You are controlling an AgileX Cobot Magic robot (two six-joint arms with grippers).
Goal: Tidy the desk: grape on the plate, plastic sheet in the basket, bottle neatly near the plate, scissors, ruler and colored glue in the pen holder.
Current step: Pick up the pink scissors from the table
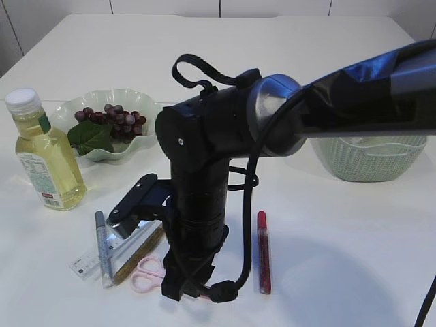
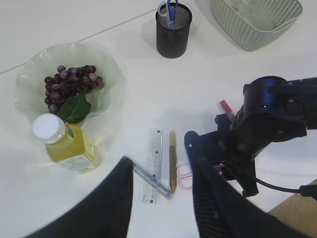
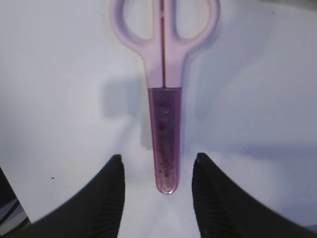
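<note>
1. The right claw [image 3: 157,196] stands spread over the pink scissors [image 3: 164,99], whose sheathed tip lies between the fingers, flat near the worktop's front edge.
2. The left claw [image 2: 163,198] hangs spread and empty.
3. Risk: pinching only the slim, slick sheath; the scissors may pivot or slip out.

I think this is a robot lab set up like a desk. I see a plain white table [image 1: 327,54], white wall panels [image 1: 163,7] behind it, and desk things like a pen holder [image 2: 173,32] and ruler [image 2: 152,166].
</note>
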